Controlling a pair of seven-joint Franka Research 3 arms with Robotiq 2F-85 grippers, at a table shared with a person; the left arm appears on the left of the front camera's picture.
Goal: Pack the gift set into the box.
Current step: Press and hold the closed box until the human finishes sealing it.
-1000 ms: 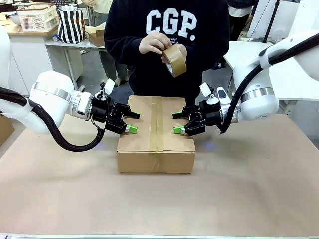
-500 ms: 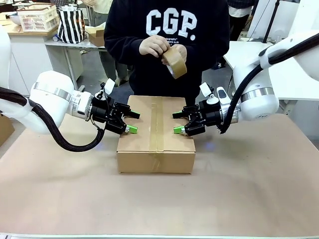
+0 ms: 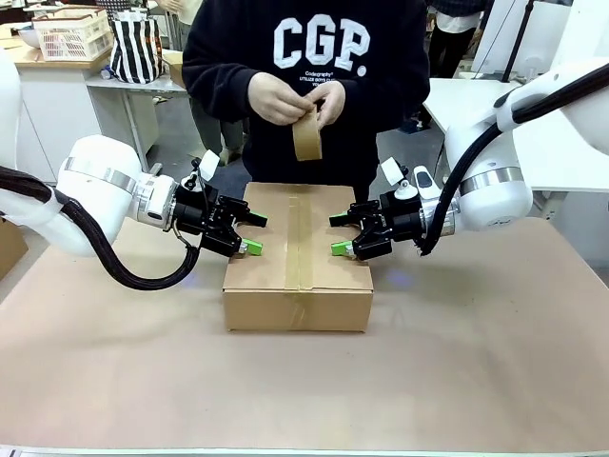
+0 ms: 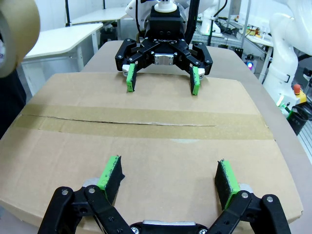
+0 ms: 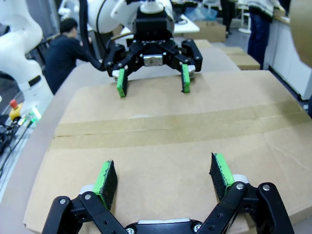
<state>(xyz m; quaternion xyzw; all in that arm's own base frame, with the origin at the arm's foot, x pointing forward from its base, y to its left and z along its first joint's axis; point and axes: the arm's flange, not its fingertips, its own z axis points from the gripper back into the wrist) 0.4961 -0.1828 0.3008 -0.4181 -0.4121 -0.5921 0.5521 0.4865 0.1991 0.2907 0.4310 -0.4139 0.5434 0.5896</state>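
Two grippers bracket the box (image 3: 298, 255), which sits mid-counter (image 3: 476, 362) with its flaps down and a tape strip along the centre seam. My left gripper (image 3: 252, 234) and right gripper (image 3: 337, 234) each reach in over a side edge of the lid, fingers spread wide with nothing between them; I judge they are placed to keep the flaps down, though I cannot tell whether the pads touch the cardboard. Beyond the far edge, the person's hands (image 3: 276, 98) work a tape roll (image 3: 306, 139), presumably for further sealing.
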